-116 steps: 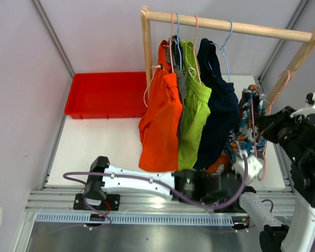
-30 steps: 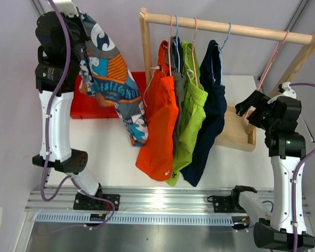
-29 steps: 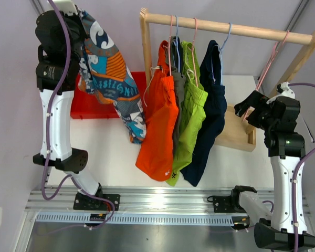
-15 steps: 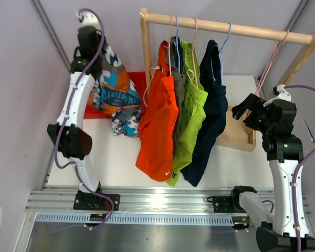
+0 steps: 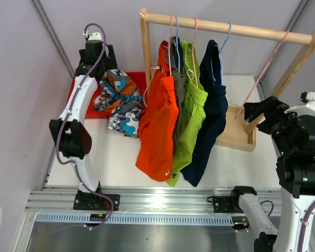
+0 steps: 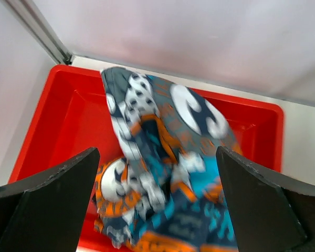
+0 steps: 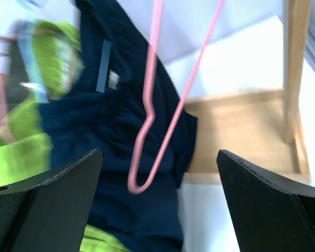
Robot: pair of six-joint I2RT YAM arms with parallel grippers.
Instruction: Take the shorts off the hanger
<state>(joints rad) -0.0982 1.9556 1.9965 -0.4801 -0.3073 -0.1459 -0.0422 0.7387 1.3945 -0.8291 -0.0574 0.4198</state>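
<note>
The blue, orange and white print shorts [image 5: 119, 102] lie crumpled in the red tray [image 5: 138, 79], partly over its front rim. My left gripper [image 5: 98, 62] hovers above them, open and empty. From the left wrist the print shorts [image 6: 189, 173] lie below the wide jaws of the left gripper [image 6: 156, 155]. Orange [image 5: 160, 121], grey [image 5: 178, 79], lime green [image 5: 191, 115] and dark navy shorts [image 5: 215, 105] hang on hangers from the wooden rail [image 5: 226, 25]. An empty pink hanger [image 5: 262, 73] hangs at the rail's right end. My right gripper [image 5: 257, 110] is open just right of it, holding nothing.
The rack's wooden base [image 5: 236, 134] lies on the white table under the rail's right end, with its slanted post beside my right arm. Purple walls close in the back and both sides. From the right wrist, the pink hanger [image 7: 153, 63] dangles before the navy shorts [image 7: 121, 131].
My left arm swung the print shorts down from high on the left into the red tray, then opened and let them go. My right arm drew back to the right.
</note>
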